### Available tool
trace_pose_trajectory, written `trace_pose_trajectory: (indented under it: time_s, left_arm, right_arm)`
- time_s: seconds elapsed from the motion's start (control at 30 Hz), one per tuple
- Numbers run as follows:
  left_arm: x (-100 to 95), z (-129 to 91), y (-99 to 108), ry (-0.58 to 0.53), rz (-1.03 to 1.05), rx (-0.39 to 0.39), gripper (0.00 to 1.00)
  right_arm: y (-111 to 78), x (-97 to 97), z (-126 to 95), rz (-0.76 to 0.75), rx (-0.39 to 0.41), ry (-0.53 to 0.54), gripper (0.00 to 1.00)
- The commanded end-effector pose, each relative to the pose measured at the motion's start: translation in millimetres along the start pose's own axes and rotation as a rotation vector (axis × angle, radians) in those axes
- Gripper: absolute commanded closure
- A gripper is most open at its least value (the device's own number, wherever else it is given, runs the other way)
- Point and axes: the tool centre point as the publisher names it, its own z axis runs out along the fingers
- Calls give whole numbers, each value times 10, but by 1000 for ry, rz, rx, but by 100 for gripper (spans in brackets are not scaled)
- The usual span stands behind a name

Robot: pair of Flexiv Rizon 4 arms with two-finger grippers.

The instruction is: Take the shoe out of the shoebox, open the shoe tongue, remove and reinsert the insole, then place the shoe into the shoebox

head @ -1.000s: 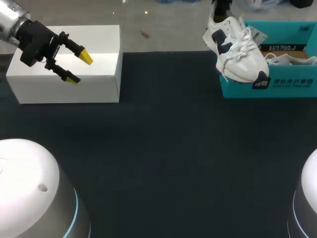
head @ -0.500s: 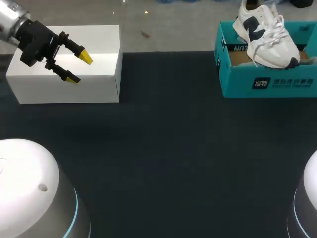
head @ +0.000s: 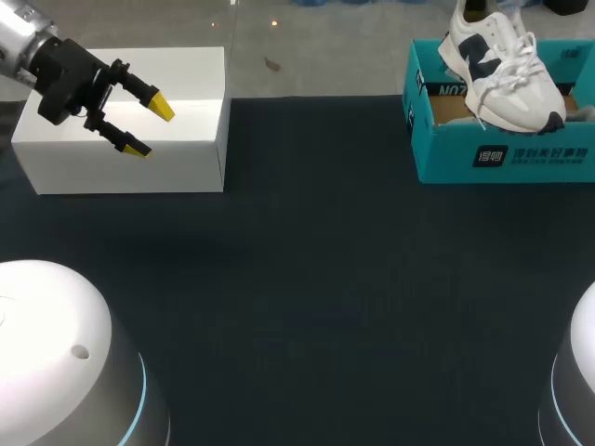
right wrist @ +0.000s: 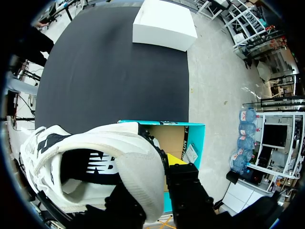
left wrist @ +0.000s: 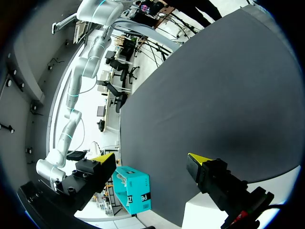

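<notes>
Shoe (head: 502,70): white with dark panels, off the table, hanging heel-up and toe-down over the open shoebox (head: 502,153), its toe at the level of the front wall. Laces (head: 514,72) look done up and the tongue is not spread. In the right wrist view the insole (right wrist: 97,168) lies flat inside, printed side up.

Right gripper (right wrist: 159,164): clamped on the shoe's heel collar. One yellow tip shows outside the heel, the other is hidden behind it, presumably inside.

Shoebox: teal, lid off, at the far right of the dark table mat (head: 307,279).

Left gripper (head: 149,125): fingers spread wide, holding nothing, poised above the white box (head: 186,158) at the far left, well apart from shoe and shoebox.

Progress, as judged: the shoe is in the grasp and above the box, which fits either the first step (lifting out) or the last (putting back); this moment alone does not settle which. With the tongue shut and the insole seated, nothing shows that the middle steps are in hand. If it is the lift-out, then opening the tongue, pulling and refitting the insole and the return to the box all remain
</notes>
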Motion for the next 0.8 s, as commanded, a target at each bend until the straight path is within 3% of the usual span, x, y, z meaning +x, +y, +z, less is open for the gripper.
trace_pose_trajectory:
  time_s: [0.03, 0.27, 0.5, 0.8]
  left_arm:
    - [-5, -7, 6, 3, 0, 2, 0]
    - [-5, -7, 6, 3, 0, 2, 0]
    - [-5, -7, 6, 3, 0, 2, 0]
    - [-5, -7, 6, 3, 0, 2, 0]
  right_arm:
    - [-162, -22, 39, -40, 24, 22, 100]
    - [-645, -304, 180, -49, 53, 11, 100]
    - [-1109, -634, 456, 28, 122, -51, 100]
    - [-1740, -948, 647, 149, 217, -53, 100]
